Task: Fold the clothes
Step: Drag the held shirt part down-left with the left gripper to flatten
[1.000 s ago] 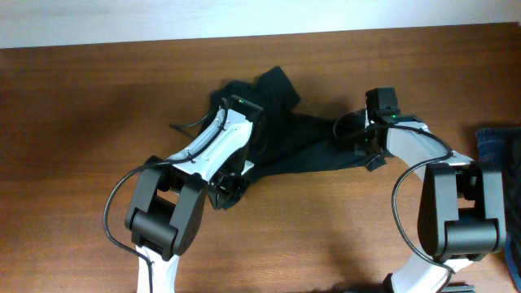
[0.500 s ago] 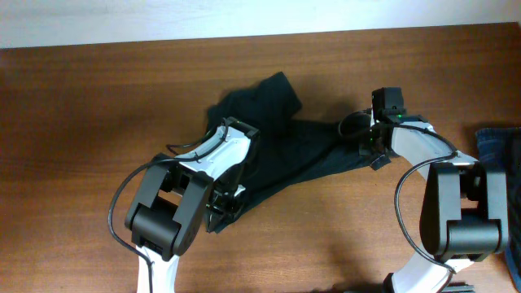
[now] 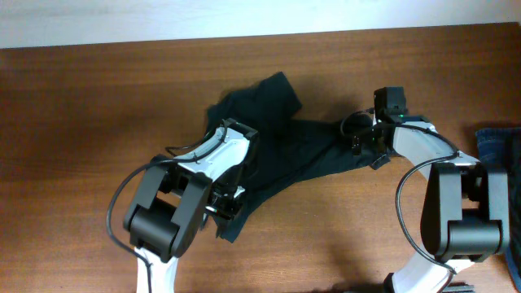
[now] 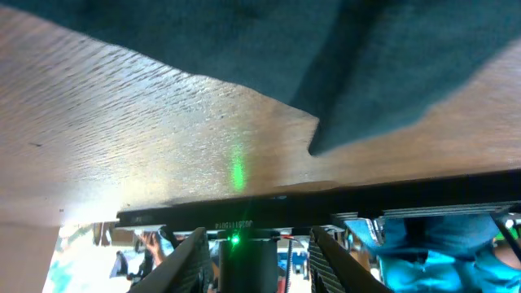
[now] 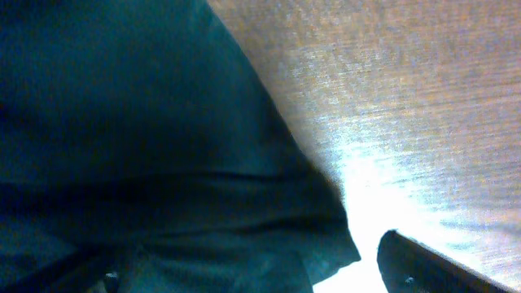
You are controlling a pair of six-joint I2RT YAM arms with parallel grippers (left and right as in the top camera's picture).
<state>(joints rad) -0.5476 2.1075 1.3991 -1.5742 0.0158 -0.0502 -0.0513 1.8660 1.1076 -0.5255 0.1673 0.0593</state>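
The clothes, a black T-shirt (image 3: 293,138), lie crumpled on the middle of the wooden table (image 3: 81,122), with one corner (image 3: 229,233) trailing toward the front. My left gripper (image 3: 226,203) hovers over that front-left part. In the left wrist view its fingers (image 4: 195,262) stand apart with nothing between them, and the dark fabric (image 4: 391,73) lies ahead of them on the wood. My right gripper (image 3: 364,146) is at the shirt's right end. Its jaws are wide apart, one finger (image 5: 423,268) on bare wood, and the cloth (image 5: 146,146) lies loose between them.
A blue denim garment (image 3: 498,146) lies at the table's right edge, next to the right arm's base. Both arm bases stand along the front edge. A pale wall strip (image 3: 244,16) runs beyond the far edge.
The left gripper drew the shirt's left part toward the front, then opened, and the corner dropped onto the table. The right gripper's jaws have opened wide off the shirt's right end.
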